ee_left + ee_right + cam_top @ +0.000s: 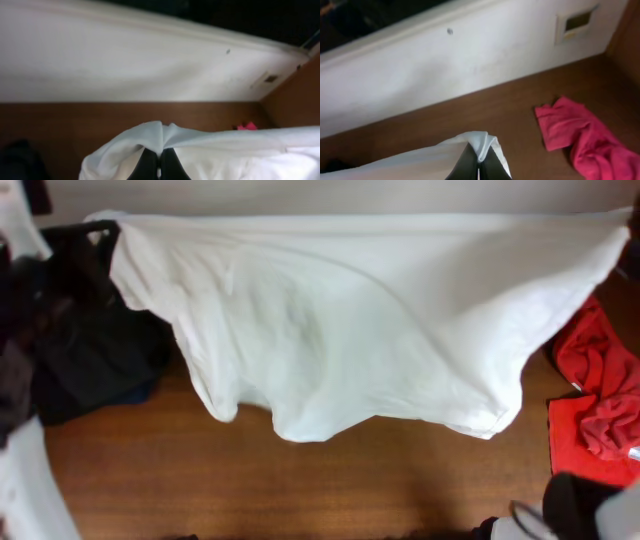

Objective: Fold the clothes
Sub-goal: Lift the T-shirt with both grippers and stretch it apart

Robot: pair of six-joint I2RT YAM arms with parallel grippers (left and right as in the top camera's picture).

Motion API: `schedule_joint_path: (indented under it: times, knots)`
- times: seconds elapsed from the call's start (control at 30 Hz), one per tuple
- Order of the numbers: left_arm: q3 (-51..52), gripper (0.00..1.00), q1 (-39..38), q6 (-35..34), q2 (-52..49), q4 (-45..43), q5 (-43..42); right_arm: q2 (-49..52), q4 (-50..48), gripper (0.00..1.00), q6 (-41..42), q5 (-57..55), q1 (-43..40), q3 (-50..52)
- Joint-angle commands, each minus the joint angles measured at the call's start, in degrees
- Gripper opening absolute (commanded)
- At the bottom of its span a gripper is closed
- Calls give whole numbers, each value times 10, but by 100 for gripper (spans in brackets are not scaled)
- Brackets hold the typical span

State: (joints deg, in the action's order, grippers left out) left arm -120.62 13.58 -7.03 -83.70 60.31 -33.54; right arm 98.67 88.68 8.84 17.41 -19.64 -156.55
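A white garment (pixel 360 320) hangs stretched across the overhead view, held up by its top edge, with its lower hem drooping above the wooden table (pixel 300 490). My left gripper (pixel 160 161) is shut on one upper corner of the white garment (pixel 225 150). My right gripper (pixel 480 159) is shut on the other upper corner of the white garment (pixel 420 162). My left gripper is visible in the overhead view.
A pile of dark clothes (pixel 70 330) lies at the left. Red clothes (pixel 600 400) lie at the right, also in the right wrist view (pixel 585 135). My white left arm is at the lower left. A white wall (pixel 470 55) stands behind the table.
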Motion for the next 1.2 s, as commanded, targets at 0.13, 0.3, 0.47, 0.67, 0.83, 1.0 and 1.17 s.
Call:
schedule_joint_path:
  times: [0.13,0.3,0.47,0.67,0.83,1.0,1.17]
  knots:
    - [-2,0,-46,39,-164,-123,50,144,-69,4,-10,-24,19,0]
    - [-2,0,-47,-45,-235,-339,50,187,-188,4,50,-24,33,0]
    - [-19,0,-30,-148,-242,-547,50,165,-277,4,92,-41,30,-1]
    - [-91,0,-3,-165,-242,-356,-31,152,-207,4,45,-66,24,0]
    - [-80,0,-12,3,-250,7,-14,165,-48,4,-3,-118,24,23]
    - [-4,0,-53,111,-281,200,77,182,48,4,-42,-164,24,127]
    - [144,0,-77,119,-297,251,126,182,87,4,-36,-202,13,303]
